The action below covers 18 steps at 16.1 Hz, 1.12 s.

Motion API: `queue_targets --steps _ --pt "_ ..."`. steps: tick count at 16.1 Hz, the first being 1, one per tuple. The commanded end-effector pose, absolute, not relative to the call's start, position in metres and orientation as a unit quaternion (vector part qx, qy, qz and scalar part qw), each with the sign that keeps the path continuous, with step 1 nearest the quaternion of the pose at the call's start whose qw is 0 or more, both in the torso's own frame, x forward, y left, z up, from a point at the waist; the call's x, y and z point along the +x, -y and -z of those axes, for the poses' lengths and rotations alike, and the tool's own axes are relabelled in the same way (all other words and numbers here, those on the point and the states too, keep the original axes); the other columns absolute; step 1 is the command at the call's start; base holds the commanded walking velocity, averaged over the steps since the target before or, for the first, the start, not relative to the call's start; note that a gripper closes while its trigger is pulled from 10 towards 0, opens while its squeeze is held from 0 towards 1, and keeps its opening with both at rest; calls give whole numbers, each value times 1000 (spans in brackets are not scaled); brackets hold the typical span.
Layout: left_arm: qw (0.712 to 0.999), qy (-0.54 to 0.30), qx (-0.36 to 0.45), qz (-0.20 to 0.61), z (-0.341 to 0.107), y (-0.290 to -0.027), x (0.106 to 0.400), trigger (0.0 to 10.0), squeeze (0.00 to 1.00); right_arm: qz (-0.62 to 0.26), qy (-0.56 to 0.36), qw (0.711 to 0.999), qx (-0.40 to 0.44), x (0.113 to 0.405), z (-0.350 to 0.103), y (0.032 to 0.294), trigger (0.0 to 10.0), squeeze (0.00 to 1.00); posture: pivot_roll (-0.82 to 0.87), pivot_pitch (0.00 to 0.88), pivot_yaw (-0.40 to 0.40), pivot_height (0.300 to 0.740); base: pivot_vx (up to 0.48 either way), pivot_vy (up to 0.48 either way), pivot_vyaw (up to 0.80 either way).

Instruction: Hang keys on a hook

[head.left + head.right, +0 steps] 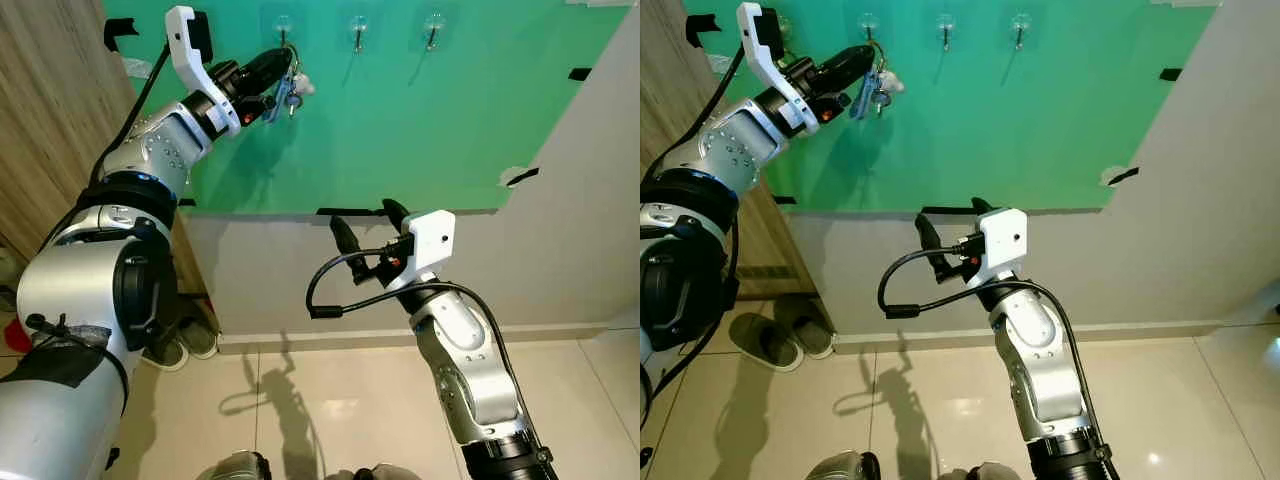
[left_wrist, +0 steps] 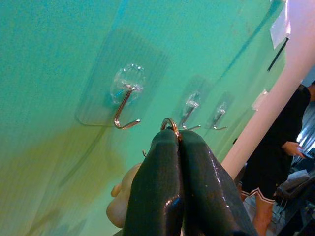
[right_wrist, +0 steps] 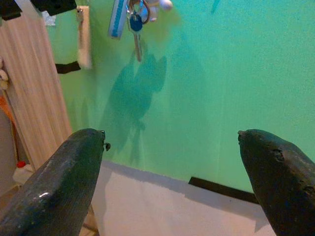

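Against the green wall panel (image 1: 420,130), the left gripper (image 2: 173,140), clamped on the key ring (image 2: 170,124) just beside the second from left of 4 hooks (image 2: 125,105), should lift the ring over the tip, then release; the right gripper (image 3: 172,147) waits spread below.

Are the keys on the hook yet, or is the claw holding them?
Not on yet. The left claw is shut on the keys, with the key ring beside the hook, not over it.

Readable text: you have none in any view
Key tag (image 3: 118,18): pale blue, any print too blurred for you to read
Green board (image 1: 420,120): plain, no lettering on it
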State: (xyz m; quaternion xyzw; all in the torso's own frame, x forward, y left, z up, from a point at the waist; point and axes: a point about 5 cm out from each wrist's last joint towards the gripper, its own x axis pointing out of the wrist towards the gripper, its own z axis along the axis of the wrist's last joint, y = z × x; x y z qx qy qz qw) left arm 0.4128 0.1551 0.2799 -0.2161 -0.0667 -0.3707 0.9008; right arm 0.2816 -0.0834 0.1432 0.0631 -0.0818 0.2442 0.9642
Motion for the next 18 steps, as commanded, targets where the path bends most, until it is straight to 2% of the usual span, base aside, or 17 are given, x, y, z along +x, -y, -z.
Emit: queue_targets --steps 1,11,18 --pt "900 79 -211 374 -293 -149 414 10000 0 -242 88 965 55 279 -146 86 10000 0 -172 63 11 740 0 0 0" --pt "901 95 -263 330 -296 -157 417 10000 0 -267 121 955 51 275 -162 82 10000 0 -195 62 14 740 0 0 0" --pt "902 49 -342 258 -260 -169 418 10000 0 -288 136 946 54 275 -173 73 10000 0 -189 61 12 740 0 0 0"
